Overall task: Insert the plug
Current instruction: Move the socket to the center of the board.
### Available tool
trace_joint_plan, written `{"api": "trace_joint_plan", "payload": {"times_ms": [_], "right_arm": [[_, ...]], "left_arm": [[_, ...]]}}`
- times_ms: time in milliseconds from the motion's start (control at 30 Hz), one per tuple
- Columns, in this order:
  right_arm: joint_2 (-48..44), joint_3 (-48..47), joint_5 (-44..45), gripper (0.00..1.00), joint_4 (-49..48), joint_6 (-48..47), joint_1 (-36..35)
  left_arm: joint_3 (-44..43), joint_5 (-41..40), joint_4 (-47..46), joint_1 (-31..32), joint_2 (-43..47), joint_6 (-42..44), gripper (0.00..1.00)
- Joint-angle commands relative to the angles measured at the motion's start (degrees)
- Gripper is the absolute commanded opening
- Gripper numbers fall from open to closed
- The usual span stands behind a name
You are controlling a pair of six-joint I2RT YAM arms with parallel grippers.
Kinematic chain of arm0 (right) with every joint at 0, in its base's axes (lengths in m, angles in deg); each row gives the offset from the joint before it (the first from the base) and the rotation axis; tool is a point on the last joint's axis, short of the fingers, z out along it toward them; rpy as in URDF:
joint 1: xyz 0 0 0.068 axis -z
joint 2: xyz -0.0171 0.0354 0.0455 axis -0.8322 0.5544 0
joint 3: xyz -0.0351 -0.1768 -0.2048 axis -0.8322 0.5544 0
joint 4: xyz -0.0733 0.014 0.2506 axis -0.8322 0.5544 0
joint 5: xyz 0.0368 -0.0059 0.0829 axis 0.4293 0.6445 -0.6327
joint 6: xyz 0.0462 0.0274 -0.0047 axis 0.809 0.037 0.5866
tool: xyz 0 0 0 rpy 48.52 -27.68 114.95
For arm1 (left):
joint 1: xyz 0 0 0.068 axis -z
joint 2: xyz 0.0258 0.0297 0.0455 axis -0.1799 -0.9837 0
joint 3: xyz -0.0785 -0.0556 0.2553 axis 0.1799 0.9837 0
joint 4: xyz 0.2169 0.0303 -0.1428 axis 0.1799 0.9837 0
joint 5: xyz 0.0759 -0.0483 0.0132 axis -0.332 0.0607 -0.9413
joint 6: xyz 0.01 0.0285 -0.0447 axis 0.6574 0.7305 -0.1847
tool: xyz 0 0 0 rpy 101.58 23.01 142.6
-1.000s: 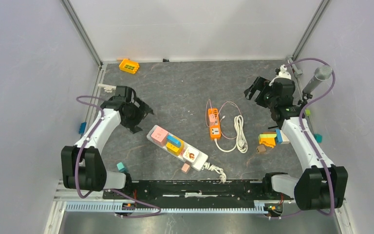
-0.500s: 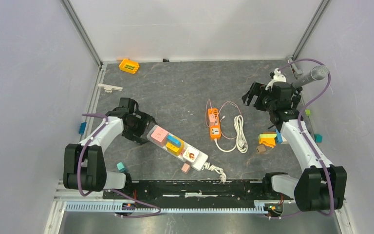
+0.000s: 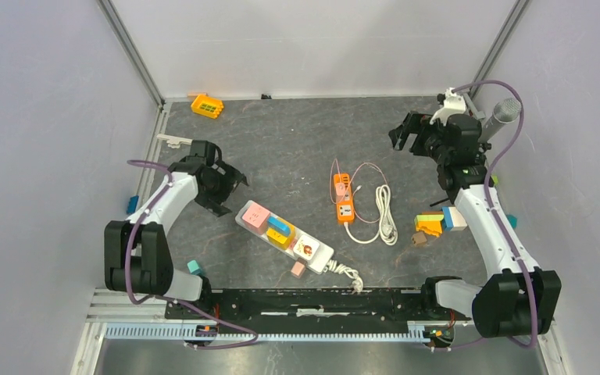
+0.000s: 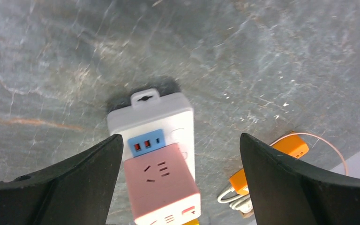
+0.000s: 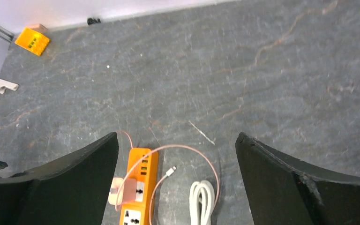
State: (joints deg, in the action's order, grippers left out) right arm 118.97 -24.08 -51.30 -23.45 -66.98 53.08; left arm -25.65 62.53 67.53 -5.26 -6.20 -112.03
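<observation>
A white clip [image 3: 170, 141] lies by the left wall, and an orange brick [image 3: 206, 105] sits in the far left corner. The left gripper [image 3: 231, 194] is spread wide and holds nothing. It hangs just left of the white strip [image 3: 322, 254], pointing at its far end. In the left wrist view both fingers [image 4: 65, 187] frame that end, clear of it on each side. The same view shows the strip's hanging tab, a blue USB panel and a pink cube [image 4: 161, 185] seated on top.

The white strip lies slantwise in the middle of the table. After the pink cube it carries a blue and yellow piece [image 3: 280, 230] and a small white adapter [image 3: 306, 248]. Its own lead curls off the near right end. A small pink block [image 3: 298, 269] lies just beside the strip's near edge, and a teal block [image 3: 195, 268] sits near the left arm's base.

Right of centre lies the orange strip [image 3: 344, 200], with a pink charger [image 5: 124, 190] on it. A thin pink cable [image 5: 192, 149] loops out from there, and its loose tip [image 5: 171, 170] rests on the table just right of the orange strip, plugged into nothing. A coiled white cord [image 3: 387, 211] lies beside that. Whether its plug end is free cannot be made out.

Coloured blocks [image 3: 430, 225] are heaped near the right arm. The right gripper [image 3: 406, 134] is raised over the far right of the table, its jaws wide and empty, well apart from both strips.
</observation>
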Motion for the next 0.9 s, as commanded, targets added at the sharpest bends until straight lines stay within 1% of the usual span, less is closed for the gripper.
{"api": "trace_joint_plan", "payload": {"times_ms": [0, 133, 200, 467, 567, 633, 733, 867], "right_arm": [[-1.0, -4.2, -2.2, 0.98, -8.0, -3.1, 0.0], [-1.7, -4.5, -7.5, 0.98, -15.3, -4.4, 0.1], [-1.7, -5.2, -8.3, 0.98, -16.6, -4.6, 0.0], [-3.0, -10.8, -3.4, 0.98, -17.7, -7.0, 0.0], [-3.2, -14.2, -4.3, 0.98, -18.0, -9.2, 0.1], [-2.2, -17.2, -7.0, 0.98, -16.5, -11.4, 0.0], [0.7, -22.2, -10.5, 0.98, -10.5, -13.4, -0.1], [3.6, -25.1, -13.1, 0.98, -6.4, -13.6, -1.0]], "left_arm": [[-5.2, -3.6, 1.3, -0.3, -1.8, 7.5, 1.0], [-7.3, -4.1, 0.6, -0.2, -3.0, 10.3, 1.0], [-8.2, -4.2, 0.4, -0.3, -3.7, 11.5, 1.0], [-10.0, -3.8, -0.8, -0.2, -5.3, 15.2, 1.0], [-10.0, -3.1, -1.2, -0.3, -5.8, 16.5, 1.0], [-9.6, -2.2, -1.5, -0.3, -6.1, 17.4, 1.0], [-8.3, -0.2, -2.6, -0.2, -6.6, 17.7, 1.0], [-6.8, 2.3, -3.8, -0.3, -6.8, 17.1, 1.0]]}}
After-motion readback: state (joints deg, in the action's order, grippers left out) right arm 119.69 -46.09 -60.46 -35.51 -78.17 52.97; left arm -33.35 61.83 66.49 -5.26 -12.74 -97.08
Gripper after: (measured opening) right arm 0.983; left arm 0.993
